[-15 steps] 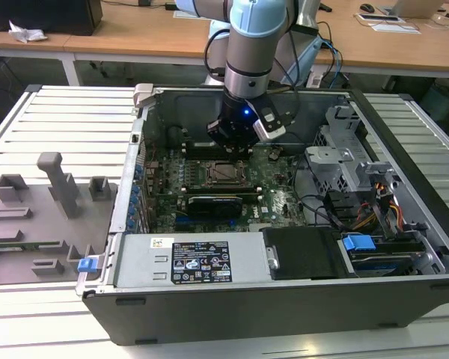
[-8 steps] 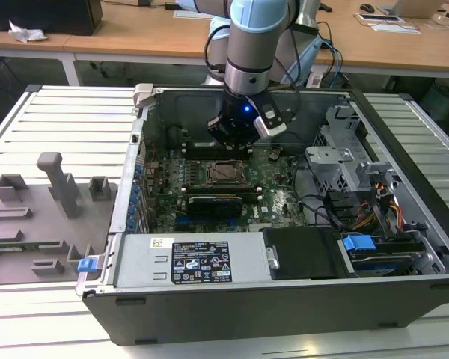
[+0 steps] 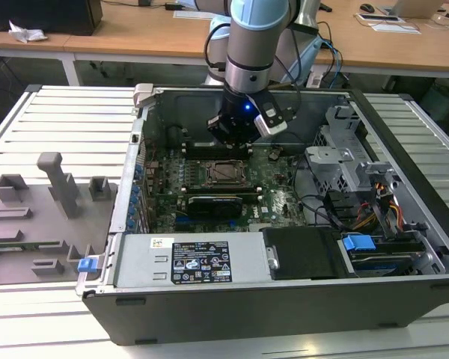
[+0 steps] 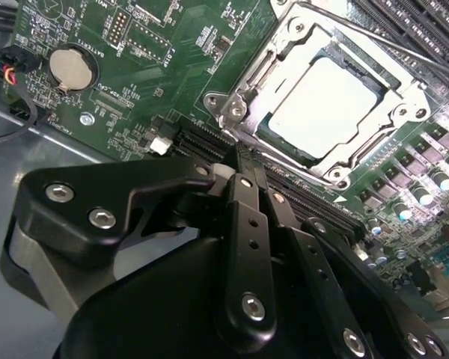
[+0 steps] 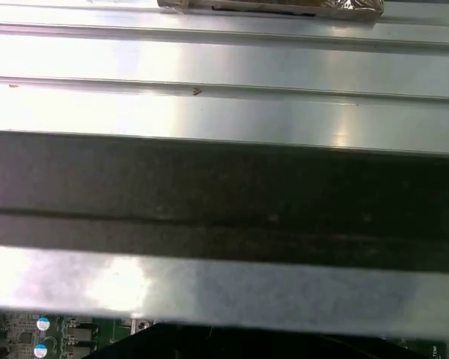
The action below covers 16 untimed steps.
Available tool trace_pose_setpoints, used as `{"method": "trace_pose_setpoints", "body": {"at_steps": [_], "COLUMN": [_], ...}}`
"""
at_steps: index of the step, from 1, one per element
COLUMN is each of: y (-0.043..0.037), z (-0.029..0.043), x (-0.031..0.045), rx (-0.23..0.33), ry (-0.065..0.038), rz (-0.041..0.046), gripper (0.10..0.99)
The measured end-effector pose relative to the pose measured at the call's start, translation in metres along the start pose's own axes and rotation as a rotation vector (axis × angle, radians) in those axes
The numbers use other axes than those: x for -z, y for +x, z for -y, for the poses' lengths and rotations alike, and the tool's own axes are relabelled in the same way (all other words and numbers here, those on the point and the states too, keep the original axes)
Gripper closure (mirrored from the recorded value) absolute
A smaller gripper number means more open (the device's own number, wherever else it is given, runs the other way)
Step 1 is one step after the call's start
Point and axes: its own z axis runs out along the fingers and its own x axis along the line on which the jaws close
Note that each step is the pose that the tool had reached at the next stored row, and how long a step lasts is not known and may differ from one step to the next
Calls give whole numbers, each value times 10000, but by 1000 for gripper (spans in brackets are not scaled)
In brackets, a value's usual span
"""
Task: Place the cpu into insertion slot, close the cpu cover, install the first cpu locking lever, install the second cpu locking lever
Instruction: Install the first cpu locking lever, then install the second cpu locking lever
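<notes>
The cpu [image 4: 325, 105], a pale silvery square, lies in the insertion slot [image 3: 226, 172] near the middle of the green motherboard. The cpu cover [image 4: 243, 93], a silvery metal frame, lies flat around the chip, whose top shows through its window. A thin lever rod [image 4: 367, 41] runs along one side of the frame; I cannot tell whether it is latched. My gripper [image 3: 230, 138] hangs over the board just behind the socket. In the second wrist view my gripper [image 4: 247, 166] is shut with nothing in it, its black fingers [image 4: 252, 224] pressed together a short way from the socket's corner.
The open computer case [image 3: 127, 194] lies on a slatted metal table [image 3: 67, 120]. A black graphics card [image 3: 217, 202] sits in front of the socket, with drive cages [image 3: 344, 161] and cables on the exterior view's right. A grey fixture plate [image 3: 37, 217] lies at the left.
</notes>
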Motion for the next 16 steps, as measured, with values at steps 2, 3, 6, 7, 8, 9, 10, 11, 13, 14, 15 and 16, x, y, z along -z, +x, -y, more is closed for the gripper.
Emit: {"method": "trace_pose_setpoints", "body": {"at_steps": [2,3,6,7,8,9,10,11,13,14,15,16], "y": [1,1,1,1,2,2,2,3,4,4,5,5], "z": [9,11,21,24,28,39,47,53,73,80,85,86], "x": [1,1,1,2,2,3,4,4,6,6,7,9], "rx": [0,0,0,-1,0,0,0,0,0,0,0,-2], "ry": [0,-1,0,-1,0,0,0,-1,0,0,-1,2], "rz": [1,0,1,1,0,1,1,0,0,0,1,0], "gripper": [980,980,980,980,980,980,980,980,980,980,980,980]}}
